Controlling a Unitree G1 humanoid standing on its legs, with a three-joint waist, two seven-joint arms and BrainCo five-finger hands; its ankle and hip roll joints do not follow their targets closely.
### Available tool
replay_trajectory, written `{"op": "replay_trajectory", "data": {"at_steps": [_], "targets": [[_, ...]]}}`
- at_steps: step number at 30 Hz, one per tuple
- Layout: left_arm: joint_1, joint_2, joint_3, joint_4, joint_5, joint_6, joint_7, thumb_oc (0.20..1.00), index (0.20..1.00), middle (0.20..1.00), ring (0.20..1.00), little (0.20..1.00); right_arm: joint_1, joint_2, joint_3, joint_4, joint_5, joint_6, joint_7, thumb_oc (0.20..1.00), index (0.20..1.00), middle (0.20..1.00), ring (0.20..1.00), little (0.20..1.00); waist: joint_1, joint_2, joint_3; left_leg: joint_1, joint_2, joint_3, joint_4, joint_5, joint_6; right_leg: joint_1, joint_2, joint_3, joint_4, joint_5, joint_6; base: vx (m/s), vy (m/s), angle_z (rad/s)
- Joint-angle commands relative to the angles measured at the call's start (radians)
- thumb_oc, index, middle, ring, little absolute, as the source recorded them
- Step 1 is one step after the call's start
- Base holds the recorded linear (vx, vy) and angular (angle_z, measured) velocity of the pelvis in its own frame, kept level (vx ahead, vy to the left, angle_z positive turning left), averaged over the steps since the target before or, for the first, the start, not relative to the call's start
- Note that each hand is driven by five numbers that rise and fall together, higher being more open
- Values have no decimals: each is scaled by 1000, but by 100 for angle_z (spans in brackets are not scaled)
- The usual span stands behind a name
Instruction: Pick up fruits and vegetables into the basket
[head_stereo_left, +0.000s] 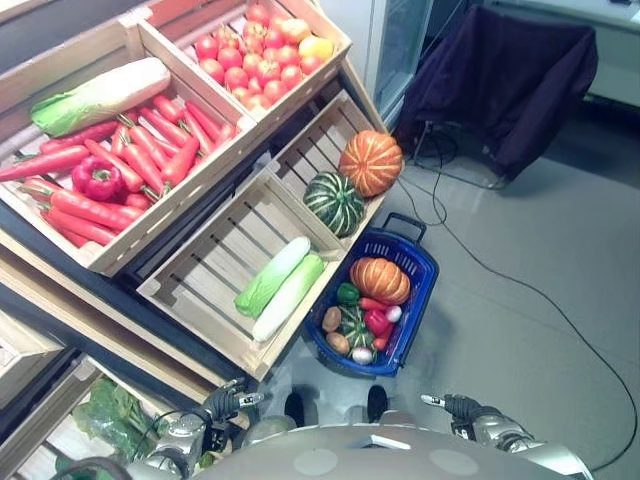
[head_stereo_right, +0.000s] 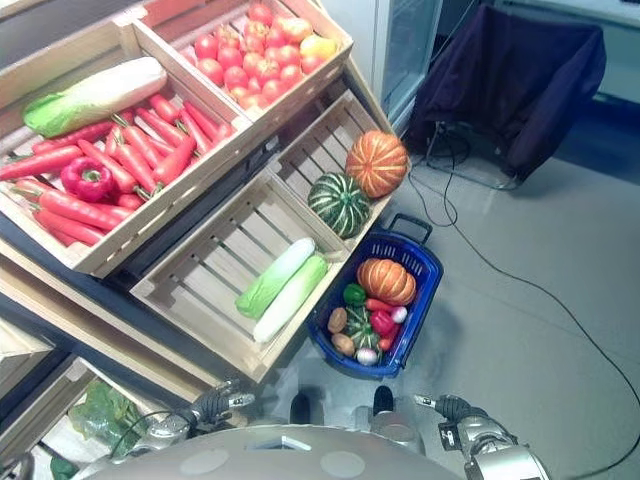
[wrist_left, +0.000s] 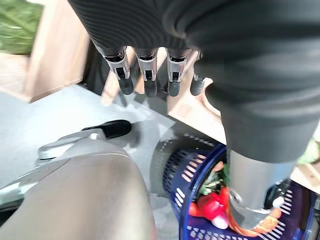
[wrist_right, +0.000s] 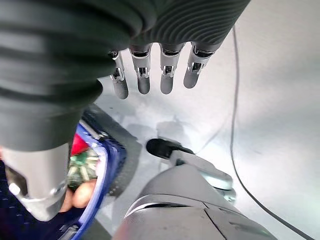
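Note:
A blue basket (head_stereo_left: 418, 262) stands on the floor by the wooden stand, holding an orange pumpkin (head_stereo_left: 379, 279), a small striped green squash (head_stereo_left: 354, 328), red and green peppers and other small produce. In the lower crates lie an orange pumpkin (head_stereo_left: 371, 162), a dark green striped pumpkin (head_stereo_left: 334, 202) and two pale green cabbages (head_stereo_left: 280, 284). My left hand (head_stereo_left: 232, 400) hangs low at the bottom left, fingers straight and holding nothing (wrist_left: 147, 75). At the bottom right my right hand (head_stereo_left: 455, 405) is likewise open and empty (wrist_right: 152, 72).
Upper crates hold red carrots and chillies (head_stereo_left: 120, 170), a red pepper (head_stereo_left: 97, 178), a long cabbage (head_stereo_left: 100, 95) and tomatoes (head_stereo_left: 250, 55). Leafy greens (head_stereo_left: 110, 415) lie in a bottom crate. A chair draped in dark cloth (head_stereo_left: 510, 75) stands at the far right, with cables (head_stereo_left: 520, 285) across the grey floor.

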Motion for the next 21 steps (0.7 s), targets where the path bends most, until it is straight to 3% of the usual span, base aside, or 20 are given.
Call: {"op": "replay_trajectory", "data": {"at_steps": [1,7,12,18,21], "targets": [[-130,-14,-16,-30,-94,-79,-1,1000,1000,1000,1000,1000,-132,-6,46,1,66,0,-48,1000,1000,1000,1000,1000,3,-12,153,-75,-4,-21,4,-57,-10,-31,-50,28,11,-32,74,-200,-17,2],[-183,-13,-23,-77,-143,-109,5,1000,1000,1000,1000,1000,-186,-4,74,-19,99,14,-60,1000,1000,1000,1000,1000,0,-8,226,-149,-18,-40,4,-33,-7,-107,-42,39,11,-12,67,-95,-4,3],[-255,-3,-52,-138,-205,-132,11,1000,1000,1000,1000,1000,-253,-24,93,-42,135,27,-69,1000,1000,1000,1000,1000,8,-3,304,-212,-25,-42,4,-2,-7,-197,-29,31,100,-35,49,-105,29,3],[-325,27,-96,-245,-259,-139,-47,1000,1000,1000,1000,1000,-297,-51,96,-64,178,18,-83,1000,1000,1000,1000,1000,14,-6,383,-357,-57,-36,214,-40,-5,-312,-29,19,268,-81,32,-141,-16,8],[-341,41,-118,-301,-291,-128,-97,1000,1000,1000,1000,1000,-307,-60,95,-71,187,25,-88,1000,1000,1000,1000,1000,15,-5,390,-410,-61,-38,269,-54,-4,-360,-34,19,319,-91,34,-65,-22,13]]}}
